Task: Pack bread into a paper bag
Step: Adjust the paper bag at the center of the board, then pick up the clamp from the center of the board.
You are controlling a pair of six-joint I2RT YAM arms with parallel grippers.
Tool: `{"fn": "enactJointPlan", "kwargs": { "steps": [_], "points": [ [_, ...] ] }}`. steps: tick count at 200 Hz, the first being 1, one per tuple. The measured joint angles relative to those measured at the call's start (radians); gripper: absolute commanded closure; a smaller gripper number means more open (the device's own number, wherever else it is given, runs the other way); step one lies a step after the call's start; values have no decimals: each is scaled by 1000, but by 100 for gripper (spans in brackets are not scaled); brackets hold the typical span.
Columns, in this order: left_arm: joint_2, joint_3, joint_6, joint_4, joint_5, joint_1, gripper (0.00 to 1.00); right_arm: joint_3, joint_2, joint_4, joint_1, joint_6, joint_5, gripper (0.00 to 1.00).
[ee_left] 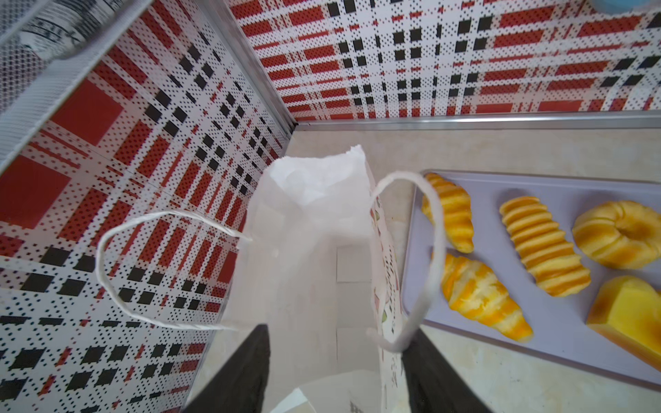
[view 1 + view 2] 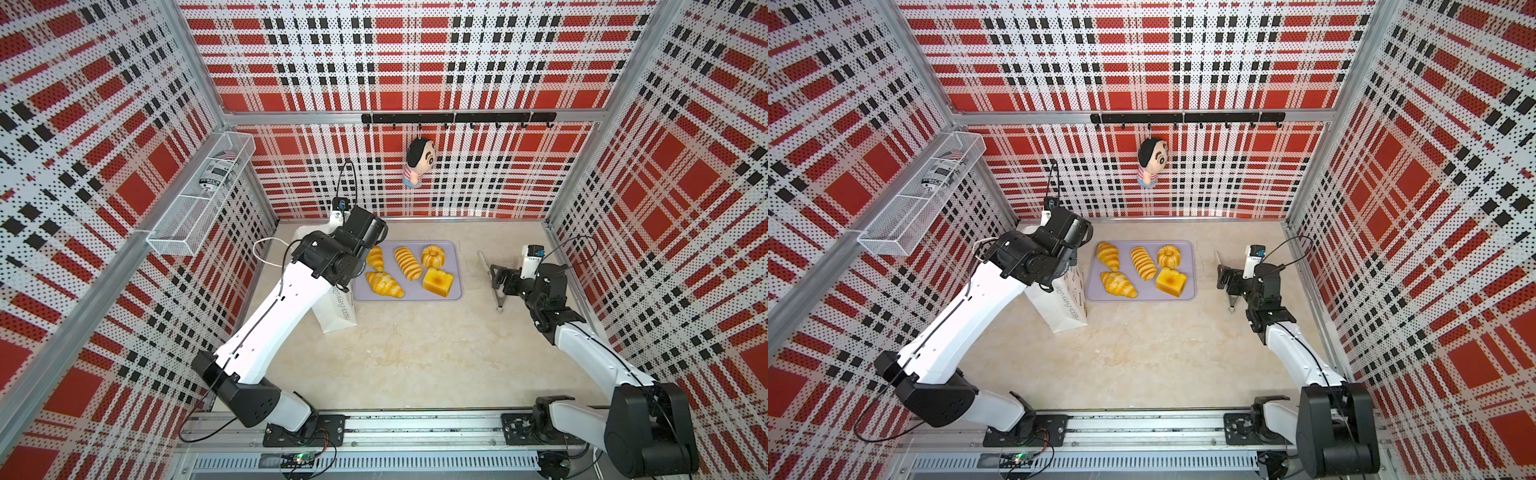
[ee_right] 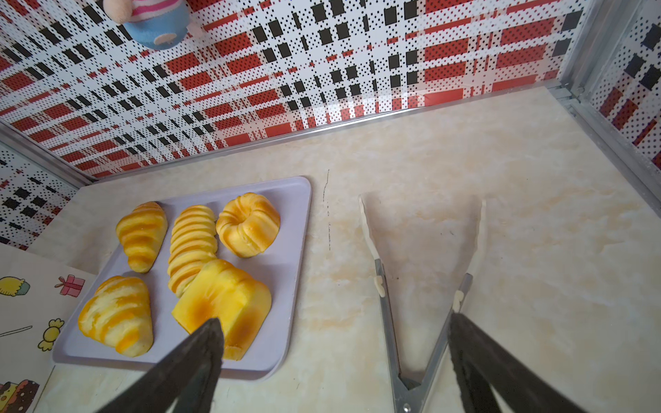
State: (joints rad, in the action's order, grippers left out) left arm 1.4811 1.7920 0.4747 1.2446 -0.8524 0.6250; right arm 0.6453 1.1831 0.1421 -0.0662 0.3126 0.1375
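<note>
- Straddling the paper bag's (image 1: 307,221) open mouth, my left gripper (image 1: 339,330) has its jaws parted, pinching nothing. The bag stands just beside the lavender tray (image 2: 456,266). It looks thin, light and crumple-prone, so I'd steady it by the rim or a cord handle (image 1: 434,250).
- Two croissants (image 2: 384,284), a ridged roll (image 2: 408,263), a ring bun (image 2: 435,256) and a toast block (image 2: 437,282) lie on the tray, none bagged. They look soft and light, so I'd squeeze gently mid-body.
- My right gripper (image 3: 336,321) gapes empty over the tongs (image 3: 386,314).

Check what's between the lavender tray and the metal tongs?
Nothing: bare tabletop between the tray and the tongs, apart from a thin dark line marked on the surface. Clearest in the right wrist view; both top views agree.
</note>
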Motion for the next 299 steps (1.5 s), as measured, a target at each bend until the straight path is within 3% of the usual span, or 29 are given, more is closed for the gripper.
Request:
{"fn": "enactJointPlan", "kwargs": {
  "steps": [25,76,137,259,299],
  "points": [
    [-66,-41,-6,-93,-38,-29,27,98,36,-96,-7,-1,-30,0],
    [-331,-270,-34,-462,-27,-214,14,355,235,-311,-10,0,-135,0],
    [-458,-331,-58,-751,24,-293,8,421,441,-461,-10,35,-169,0],
    [-513,-338,-101,-705,37,-300,2,468,541,-590,-11,73,-170,0],
    [-483,-278,-103,-538,263,-312,2,479,568,-592,-11,74,-169,0]
  ]
}}
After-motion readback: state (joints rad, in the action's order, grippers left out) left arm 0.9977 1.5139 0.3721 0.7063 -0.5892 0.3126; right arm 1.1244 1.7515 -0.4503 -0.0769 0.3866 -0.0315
